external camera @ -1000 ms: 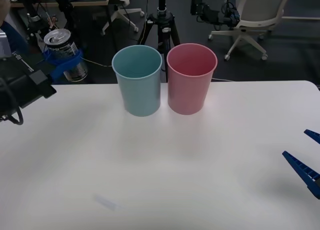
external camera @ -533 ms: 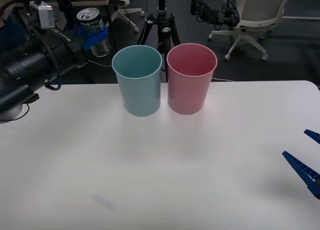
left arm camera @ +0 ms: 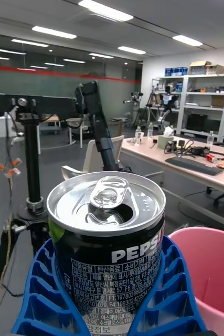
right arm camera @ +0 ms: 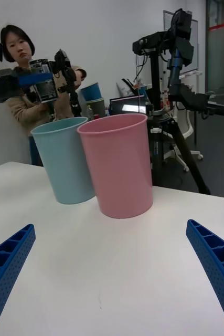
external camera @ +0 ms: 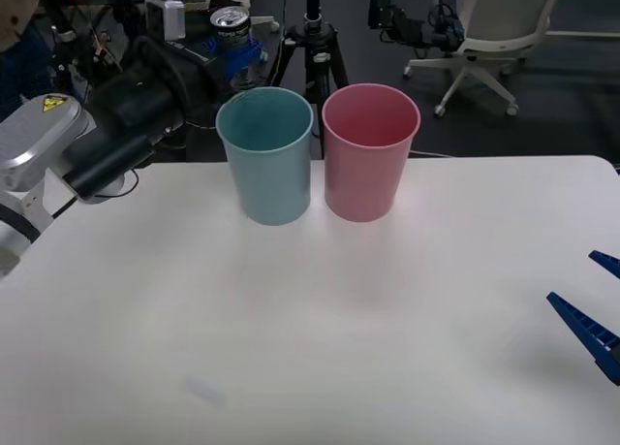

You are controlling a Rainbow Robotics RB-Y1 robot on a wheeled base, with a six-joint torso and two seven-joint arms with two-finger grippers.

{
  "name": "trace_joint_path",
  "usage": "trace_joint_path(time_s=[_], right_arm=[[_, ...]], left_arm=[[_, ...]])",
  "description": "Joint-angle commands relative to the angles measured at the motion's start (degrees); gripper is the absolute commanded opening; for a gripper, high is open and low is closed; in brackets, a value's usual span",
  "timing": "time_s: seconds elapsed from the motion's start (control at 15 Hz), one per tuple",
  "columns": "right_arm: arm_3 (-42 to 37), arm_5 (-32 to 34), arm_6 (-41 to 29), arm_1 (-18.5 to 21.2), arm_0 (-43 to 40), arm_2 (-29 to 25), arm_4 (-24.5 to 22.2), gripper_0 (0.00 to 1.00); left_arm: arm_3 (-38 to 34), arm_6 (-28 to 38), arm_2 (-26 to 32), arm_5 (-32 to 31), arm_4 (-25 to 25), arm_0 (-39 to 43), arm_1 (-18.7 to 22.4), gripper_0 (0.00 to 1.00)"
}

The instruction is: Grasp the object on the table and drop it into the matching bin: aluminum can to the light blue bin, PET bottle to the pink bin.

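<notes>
- Two bins standing side by side at the far edge of the table: light blue bin nearer the left hand, pink bin beyond it toward the right hand.
- Left hand raised beyond the table's far edge, clamped on the aluminum can; blue fingers wrapped round the can's body.
- Can upright in the grip, long axis vertical, pull-tab top facing up.
- Deciding relation: light blue bin's mouth below the left hand and slightly toward the robot; by the look of it, not yet squarely under the can, so a short carry inward seems needed before release.
- Right hand low over the table, well apart from both bins, fingers spread wide, idle.
- Left wrist view: can label and opened tab up close, pink rim alongside.
- Right wrist view: side-on look at the can's height above the bin rims.
</notes>
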State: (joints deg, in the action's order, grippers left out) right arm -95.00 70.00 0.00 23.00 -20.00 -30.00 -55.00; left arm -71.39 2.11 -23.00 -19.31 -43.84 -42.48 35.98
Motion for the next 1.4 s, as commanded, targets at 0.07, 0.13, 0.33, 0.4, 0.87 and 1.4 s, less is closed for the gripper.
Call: trace_joint_path(time_s=[0.07,0.13,0.33,0.4,0.87,1.4], right_arm=[[0.0,0.0,0.0,0.0,0.0,0.0,0.0,1.0],[0.0,0.0,0.0,0.0,0.0,0.0,0.0,1.0],[0.0,0.0,0.0,0.0,0.0,0.0,0.0,1.0],[0.0,0.0,0.0,0.0,0.0,0.0,0.0,1.0],[0.0,0.0,0.0,0.0,0.0,0.0,0.0,1.0],[0.0,0.0,0.0,0.0,0.0,0.0,0.0,1.0]], left_arm=[[2.3,0.3,0.1,0.0,-2.7,-1.2,-2.8,0.06],[2.4,0.4,0.0,0.0,-3.3,-1.2,-3.2,0.06],[2.4,0.7,-0.1,-0.2,-3.8,-1.1,-3.6,0.19],[2.3,0.7,-0.1,-0.3,-3.9,-1.1,-3.6,0.66],[2.5,0.5,-0.4,-1.3,-2.7,-1.1,-2.6,1.0],[2.5,0.5,-0.4,-2.2,-2.5,-1.0,-2.3,1.0]])
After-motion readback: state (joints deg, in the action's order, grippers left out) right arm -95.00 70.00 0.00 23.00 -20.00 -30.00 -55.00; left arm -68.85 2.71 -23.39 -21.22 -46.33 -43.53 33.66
